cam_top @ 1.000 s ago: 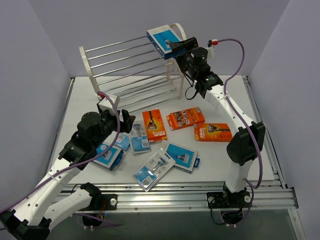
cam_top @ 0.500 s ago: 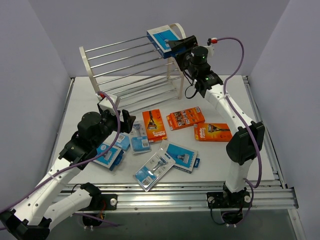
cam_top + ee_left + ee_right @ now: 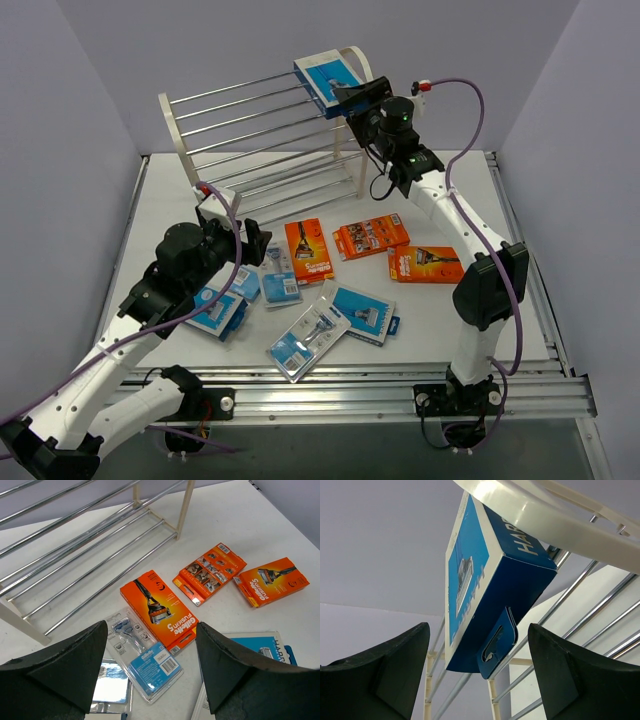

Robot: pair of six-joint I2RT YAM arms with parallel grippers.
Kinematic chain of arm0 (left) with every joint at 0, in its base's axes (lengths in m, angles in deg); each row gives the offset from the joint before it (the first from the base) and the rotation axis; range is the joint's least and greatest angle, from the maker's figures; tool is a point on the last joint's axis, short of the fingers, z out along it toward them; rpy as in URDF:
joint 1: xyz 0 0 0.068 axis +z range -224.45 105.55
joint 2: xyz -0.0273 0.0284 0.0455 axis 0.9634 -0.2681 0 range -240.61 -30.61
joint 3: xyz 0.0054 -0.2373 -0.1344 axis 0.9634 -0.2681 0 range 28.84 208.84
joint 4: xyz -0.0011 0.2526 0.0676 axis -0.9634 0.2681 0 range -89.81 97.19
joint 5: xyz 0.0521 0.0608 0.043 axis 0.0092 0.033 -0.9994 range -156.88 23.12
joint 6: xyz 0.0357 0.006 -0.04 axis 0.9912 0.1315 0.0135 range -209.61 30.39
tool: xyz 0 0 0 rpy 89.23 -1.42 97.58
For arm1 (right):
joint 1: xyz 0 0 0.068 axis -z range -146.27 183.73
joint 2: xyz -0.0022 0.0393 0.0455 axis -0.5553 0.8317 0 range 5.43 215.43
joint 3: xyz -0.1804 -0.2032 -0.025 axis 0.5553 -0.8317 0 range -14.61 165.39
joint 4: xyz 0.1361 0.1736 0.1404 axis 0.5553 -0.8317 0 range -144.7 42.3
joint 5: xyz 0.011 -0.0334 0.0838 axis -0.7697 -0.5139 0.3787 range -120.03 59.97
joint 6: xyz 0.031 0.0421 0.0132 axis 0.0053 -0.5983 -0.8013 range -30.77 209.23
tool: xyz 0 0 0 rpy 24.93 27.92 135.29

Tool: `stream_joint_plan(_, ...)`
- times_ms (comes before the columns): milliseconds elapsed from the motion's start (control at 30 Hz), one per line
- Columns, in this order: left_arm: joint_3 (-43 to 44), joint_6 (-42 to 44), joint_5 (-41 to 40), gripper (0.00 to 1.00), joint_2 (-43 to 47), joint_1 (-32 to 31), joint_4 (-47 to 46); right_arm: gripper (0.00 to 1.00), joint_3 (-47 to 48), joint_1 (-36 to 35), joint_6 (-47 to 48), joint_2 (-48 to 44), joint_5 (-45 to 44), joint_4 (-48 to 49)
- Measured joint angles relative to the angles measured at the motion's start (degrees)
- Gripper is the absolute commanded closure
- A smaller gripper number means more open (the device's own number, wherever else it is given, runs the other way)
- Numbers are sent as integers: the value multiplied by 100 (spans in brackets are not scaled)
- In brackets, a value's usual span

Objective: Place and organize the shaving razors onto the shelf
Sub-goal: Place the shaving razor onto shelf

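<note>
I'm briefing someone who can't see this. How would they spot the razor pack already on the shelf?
At the back of the table stands a white-framed shelf of chrome rods. On its top tier, at the right end, rests a blue box. It is the only pack up there; every other one lies on the table.

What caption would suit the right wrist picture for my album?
Open right hand facing a blue box that sits on the shelf's top tier.
</note>
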Motion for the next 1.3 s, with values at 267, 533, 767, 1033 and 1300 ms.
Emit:
stream_joint_plan(267, 52, 0, 0, 20, -4, 0, 0, 25, -70, 4, 4, -92, 61, -7)
stream_joint_plan(533, 55, 0, 2, 20, -26, 0, 0, 24, -168, 4, 4, -330, 76, -13)
stream_joint_plan(767, 55, 0, 2, 20, -42, 0, 0, 25, -258, 4, 4, -452, 96, -11)
stream_joint_plan(1033, 55, 0, 0, 20, -42, 0, 2, 24, -262, 33, 4, -461, 122, -11)
stream_joint_plan(1300, 55, 2, 2, 20, -48, 0, 0, 24, -177, 37, 2, -450, 155, -7)
